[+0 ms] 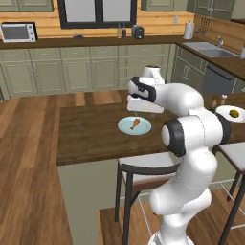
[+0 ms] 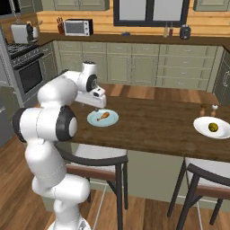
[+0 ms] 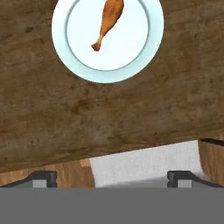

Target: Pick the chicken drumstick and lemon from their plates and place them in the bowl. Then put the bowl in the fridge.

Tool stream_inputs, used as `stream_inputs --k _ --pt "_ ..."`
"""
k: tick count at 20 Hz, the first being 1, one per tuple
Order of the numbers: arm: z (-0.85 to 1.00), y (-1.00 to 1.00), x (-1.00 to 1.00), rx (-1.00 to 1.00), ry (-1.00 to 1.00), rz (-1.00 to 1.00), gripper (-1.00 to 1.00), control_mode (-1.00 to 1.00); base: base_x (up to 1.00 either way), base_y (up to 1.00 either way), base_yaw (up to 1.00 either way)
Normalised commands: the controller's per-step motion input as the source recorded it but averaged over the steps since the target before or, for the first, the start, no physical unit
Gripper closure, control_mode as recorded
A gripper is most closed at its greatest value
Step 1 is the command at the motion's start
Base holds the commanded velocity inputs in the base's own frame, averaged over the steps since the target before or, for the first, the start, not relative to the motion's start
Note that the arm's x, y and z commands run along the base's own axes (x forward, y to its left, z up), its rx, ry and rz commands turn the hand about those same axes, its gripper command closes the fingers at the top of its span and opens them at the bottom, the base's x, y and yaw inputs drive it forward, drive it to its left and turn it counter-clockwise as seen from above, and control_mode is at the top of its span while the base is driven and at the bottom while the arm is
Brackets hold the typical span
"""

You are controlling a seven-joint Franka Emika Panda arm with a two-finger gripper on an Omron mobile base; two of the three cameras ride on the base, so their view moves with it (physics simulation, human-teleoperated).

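While the hand (image 3: 111, 176) hangs above the worktop (image 3: 109, 118) edge with fingers spread apart and empty, the chicken drumstick (image 3: 108, 22) lies on the pale blue plate (image 3: 78, 57); the lemon (image 2: 213, 127) sits on the white plate (image 2: 202, 127), well apart from the blue one.

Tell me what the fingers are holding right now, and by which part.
Nothing. The gripper is open, its fingers spread wide and bare, above the counter edge. The chicken drumstick lies untouched on the pale blue plate.
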Motion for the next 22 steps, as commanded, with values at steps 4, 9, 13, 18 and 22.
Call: stream_inputs --k 4,9,13,18,22 --pt "-0.55 0.00 1.00 0.01 0.12 -0.10 -1.00 -1.00 0.00 0.00 0.00" --pt "-0.67 0.00 1.00 0.00 0.13 -0.12 -1.00 -1.00 0.00 0.00 0.00" --pt "-0.43 -0.02 0.85 -0.03 0.12 -0.07 -1.00 -1.00 0.00 0.00 0.00" --pt "-0.34 0.00 0.53 -0.07 0.01 -0.03 -1.00 -1.00 0.00 0.00 0.00" --pt "-0.47 0.00 0.34 -0.05 0.00 0.00 -1.00 -1.00 0.00 0.00 0.00"
